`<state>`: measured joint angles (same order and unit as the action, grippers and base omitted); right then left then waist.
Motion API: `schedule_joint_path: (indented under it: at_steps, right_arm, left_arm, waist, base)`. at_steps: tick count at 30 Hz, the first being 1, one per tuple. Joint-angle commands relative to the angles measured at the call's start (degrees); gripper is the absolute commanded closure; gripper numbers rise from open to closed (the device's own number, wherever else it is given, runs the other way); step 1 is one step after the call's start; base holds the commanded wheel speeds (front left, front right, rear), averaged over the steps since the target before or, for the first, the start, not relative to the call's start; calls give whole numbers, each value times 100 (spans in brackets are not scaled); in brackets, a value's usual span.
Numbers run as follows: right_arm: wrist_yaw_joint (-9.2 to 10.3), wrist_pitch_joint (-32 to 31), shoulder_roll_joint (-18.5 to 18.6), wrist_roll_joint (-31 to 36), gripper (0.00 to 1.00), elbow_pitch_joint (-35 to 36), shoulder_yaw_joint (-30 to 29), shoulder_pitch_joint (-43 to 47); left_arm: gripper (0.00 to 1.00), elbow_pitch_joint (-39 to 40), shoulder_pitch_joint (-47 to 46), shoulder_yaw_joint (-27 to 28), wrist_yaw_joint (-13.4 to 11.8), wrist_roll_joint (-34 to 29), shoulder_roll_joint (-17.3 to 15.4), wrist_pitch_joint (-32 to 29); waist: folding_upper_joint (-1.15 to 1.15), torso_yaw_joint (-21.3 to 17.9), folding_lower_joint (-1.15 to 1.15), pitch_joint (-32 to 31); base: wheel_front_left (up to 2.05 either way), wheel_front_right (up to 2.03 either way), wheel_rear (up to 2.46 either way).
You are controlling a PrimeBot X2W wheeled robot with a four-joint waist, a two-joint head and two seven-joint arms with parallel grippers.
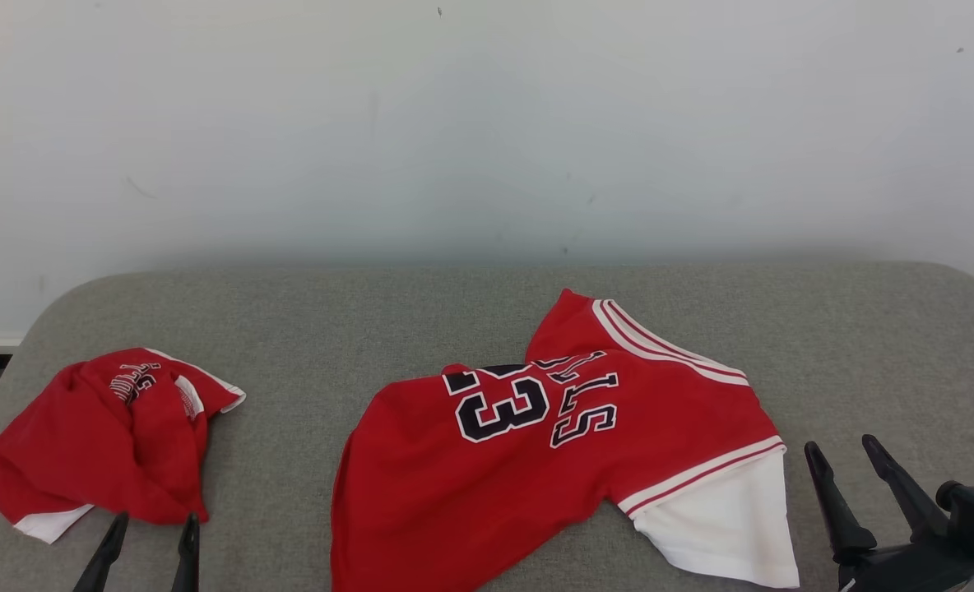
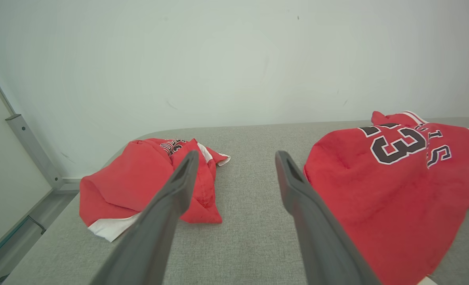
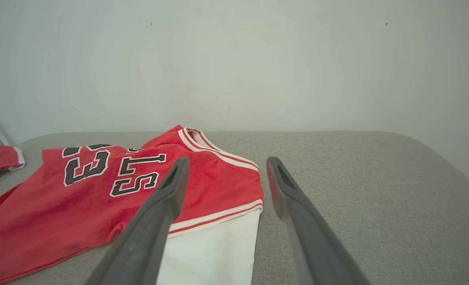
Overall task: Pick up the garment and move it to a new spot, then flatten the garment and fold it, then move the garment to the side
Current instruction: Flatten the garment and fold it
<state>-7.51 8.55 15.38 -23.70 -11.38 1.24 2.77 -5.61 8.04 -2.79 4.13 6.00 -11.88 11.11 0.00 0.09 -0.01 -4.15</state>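
- Step in hand, by my read: the opening pick-up, not yet begun. Both arms sit low at the near edge of the grey table (image 1: 372,329) and nothing is gripped.
- The red jersey (image 1: 536,477) lies mid-table, a touch right of centre, number and lettering facing up. Its collar (image 1: 660,341) is toward the far right and its white sleeve (image 1: 725,526) at the near right.
- It's spread out but not flat: the far edge by the number is turned over and the body lies skewed.
- Over on the left, well apart, a second red garment (image 1: 100,444) sits in a crumpled heap, with white trim at its near corner.
- Left gripper (image 1: 155,520): fingers wide apart, empty, tips right at the near edge of that heap. Touching or just short is hard to call from these angles.
- Right gripper (image 1: 839,444): fingers wide apart too, empty, just right of the white sleeve and clear of it.
- I'd take the jersey as the piece in play, being central and half laid out.
- The next move calls for the right gripper to pinch the sleeve or shoulder edge. The left gripper needs to swing right to the jersey's near left side. Then both lift together so the cloth clears the table before it is carried to open table.
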Motion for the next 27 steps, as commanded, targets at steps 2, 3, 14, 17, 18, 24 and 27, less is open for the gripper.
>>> schedule_joint_path:
  at_steps: [2,3,14,17,18,24,27]
  right_arm:
    - [4,-19,-30,-4,0,21,-30,48]
    - [3,-25,-39,2,0,23,-16,46]
    - [4,-65,-42,69,0,15,-16,42]
    - [4,-80,-23,57,0,3,-11,38]
    - [4,-76,-20,56,0,0,-11,39]
    - [4,-119,-11,43,0,-28,-34,39]
    - [4,-131,-29,48,0,-32,-35,40]
  left_arm:
    - [0,90,25,10,6,23,-50,-31]
    - [0,111,24,6,15,55,-55,-43]
    - [0,245,-25,-254,125,51,-198,-121]
    - [0,247,-25,-264,105,75,-205,-113]
    - [0,244,-23,-258,90,88,-202,-106]
    - [0,207,-17,-247,19,104,-179,-83]
    - [0,197,-13,-216,-24,130,-163,-66]
  waist:
    - [0,33,1,-19]
    - [0,38,1,-19]
    - [0,46,1,5]
    - [0,28,1,-7]
    - [0,22,1,-11]
    - [0,0,1,-36]
    - [0,-2,1,-42]
  base:
    - [0,0,0]
    - [0,0,0]
    - [0,0,0]
    - [0,0,0]
    - [0,0,0]
    - [0,0,0]
    - [0,0,0]
